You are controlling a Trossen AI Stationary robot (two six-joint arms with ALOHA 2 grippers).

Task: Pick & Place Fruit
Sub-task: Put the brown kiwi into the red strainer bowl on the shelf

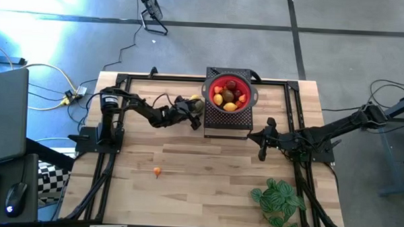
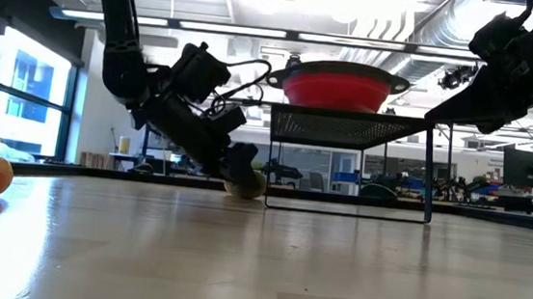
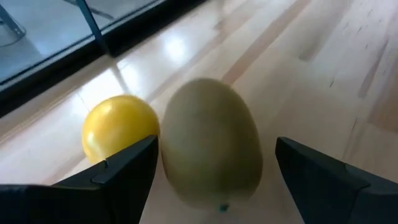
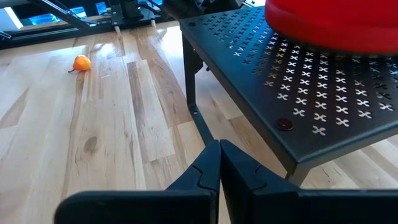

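Fingers [image 3: 124, 171] of the left gripper [image 3: 214, 180] stand spread wide, one each side of a brownish-green fruit [image 3: 211, 146], nothing clamped yet. Right gripper [image 4: 219, 168] is clenched on nothing, parked right of centre in the high view, beside the black stand [image 1: 226, 121].

Step in hand, as I judge it: grasp the green fruit. To do it well, centre the fruit between the fingers, go low enough to catch its widest part, then close slowly so the round shape doesn't squirt out. Watch the yellow fruit [image 3: 118, 127]: it sits just beside the green one, near the left-hand finger in the wrist frame, and could get nudged or pinched along.

Position: green fruit lies on the table [image 1: 206, 174], mid-frame in the left wrist view, between the fingers; contact cannot be told. In the high view it's upper centre, just left of the stand. Red bowl [image 1: 212, 93] on the stand already holds several fruits. One orange fruit [image 1: 157, 170] lies alone lower left.
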